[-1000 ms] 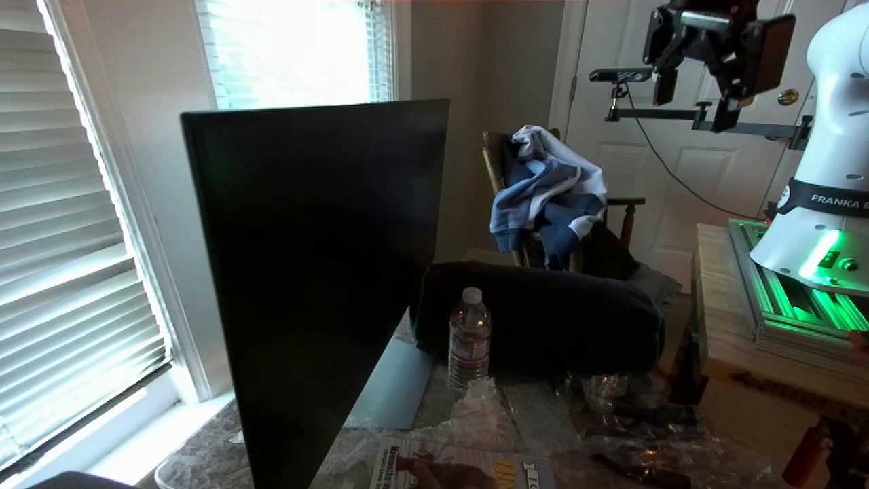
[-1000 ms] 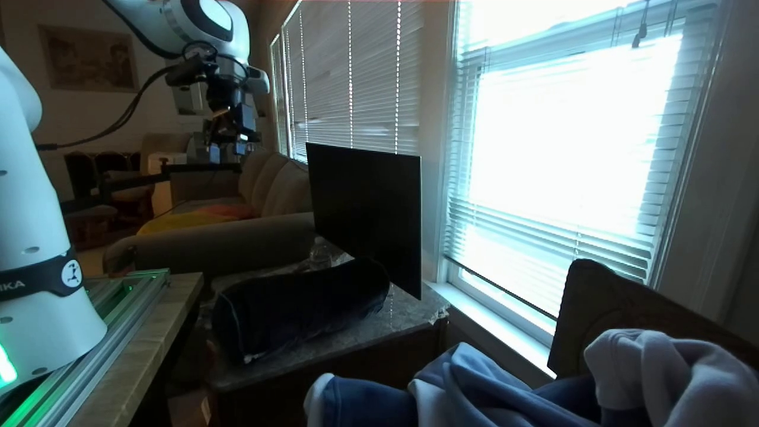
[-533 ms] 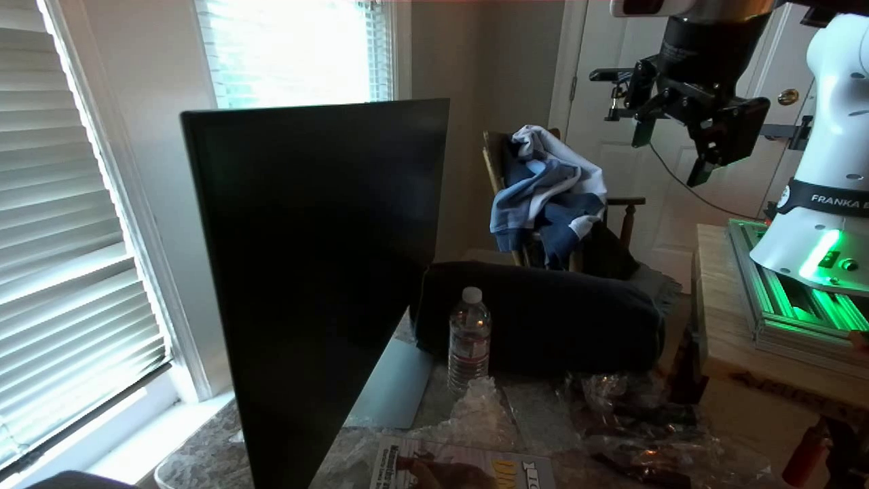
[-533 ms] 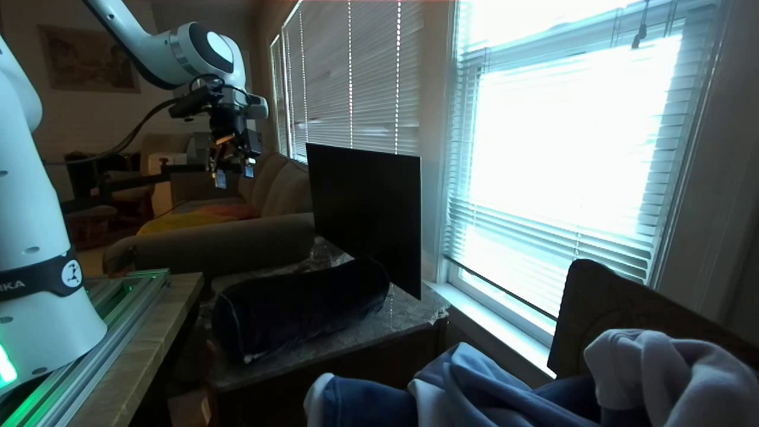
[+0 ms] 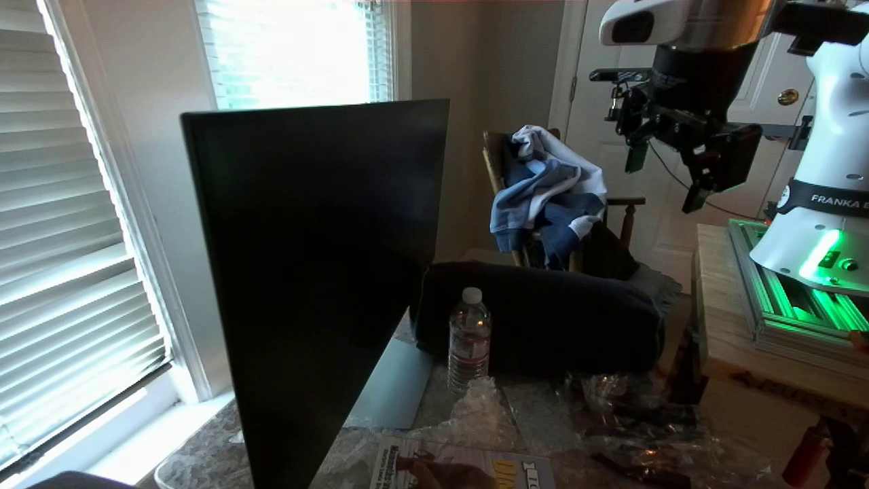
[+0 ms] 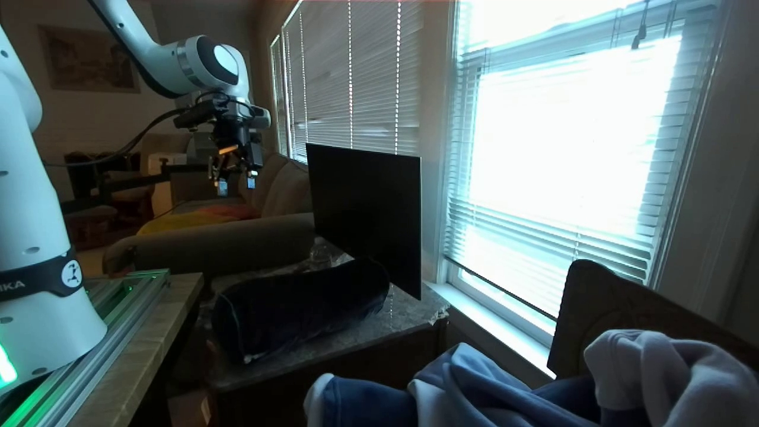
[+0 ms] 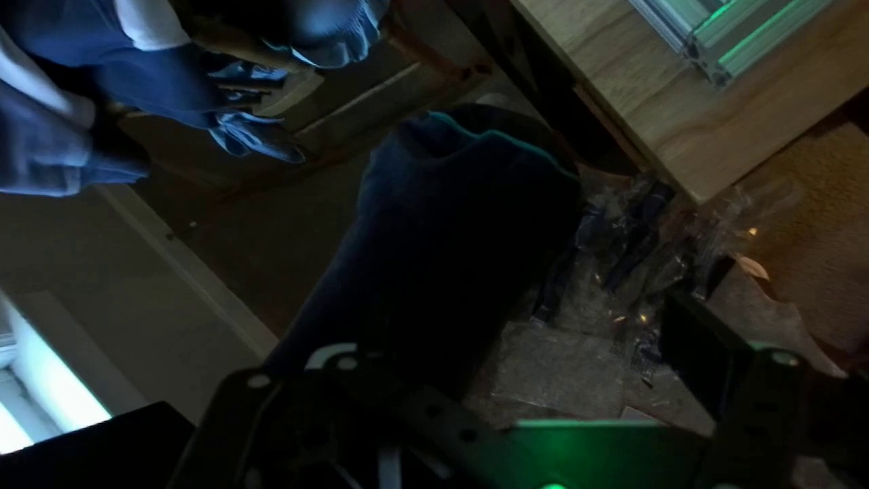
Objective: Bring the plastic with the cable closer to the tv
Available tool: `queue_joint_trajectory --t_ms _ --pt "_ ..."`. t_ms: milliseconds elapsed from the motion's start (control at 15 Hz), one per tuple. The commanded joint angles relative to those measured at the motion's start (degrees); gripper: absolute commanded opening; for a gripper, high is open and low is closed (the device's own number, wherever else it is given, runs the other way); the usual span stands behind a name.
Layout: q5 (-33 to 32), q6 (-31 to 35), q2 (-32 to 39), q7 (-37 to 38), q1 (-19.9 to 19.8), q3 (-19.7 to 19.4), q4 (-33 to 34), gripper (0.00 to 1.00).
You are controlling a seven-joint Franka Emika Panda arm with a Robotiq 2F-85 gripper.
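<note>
The tv [image 5: 312,272] is a large flat black panel standing on the grey-topped table; it also shows in an exterior view [image 6: 367,207]. The plastic with the cable [image 5: 652,421] is a crinkled clear bag with dark strips inside, lying at the table's side away from the tv. In the wrist view the plastic [image 7: 631,251] lies beyond my fingers. My gripper [image 5: 665,178] is in the air well above the table, pointing down, with its fingers apart and nothing between them. The gap also shows in an exterior view [image 6: 237,184]. The bag is hidden behind the bolster there.
A long dark bolster [image 5: 543,319] lies beside the bag, with an upright water bottle [image 5: 468,346] before it. Loose clear wrap [image 5: 475,421] and a magazine [image 5: 461,468] lie nearer the tv. The wooden robot bench [image 5: 740,339] borders the bag's side. A camera arm [image 6: 195,168] stands behind the gripper.
My gripper has come down over the last second, more slowly in the second half. It stays open. The tv, the plastic, the bottle and the bolster have not moved.
</note>
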Motion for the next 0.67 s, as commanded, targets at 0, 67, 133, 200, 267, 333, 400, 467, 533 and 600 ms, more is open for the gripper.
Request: queue_joint_trajectory --t_ms 0,67,133,200,267,333,400,467,533,600 --pt "-2.27 8.01 10.16 5.13 1.03 0.28 2.44 1.00" --pt "-3.05 10.55 12.16 6.24 1.54 0.19 2.74 1.00" --pt "-4.08 12.24 14.19 7.72 2.25 -0.04 3.24 1.00" --pt "-5.50 13.92 16.05 9.33 3.07 -0.57 3.61 1.00" --pt "-7.63 15.04 17.74 12.03 4.11 -1.26 4.15 1.00" --pt "-10.50 15.80 19.35 15.40 5.46 -2.24 4.70 1.00" --pt "-14.94 15.05 20.84 20.78 7.33 -3.87 5.54 1.00" --pt "-16.77 14.77 23.04 23.15 9.05 -5.19 6.75 1.00" --pt "-18.08 14.28 24.91 25.27 10.64 -6.50 7.85 1.00" --pt "-18.50 14.56 27.46 26.53 12.22 -7.90 9.15 1.00"
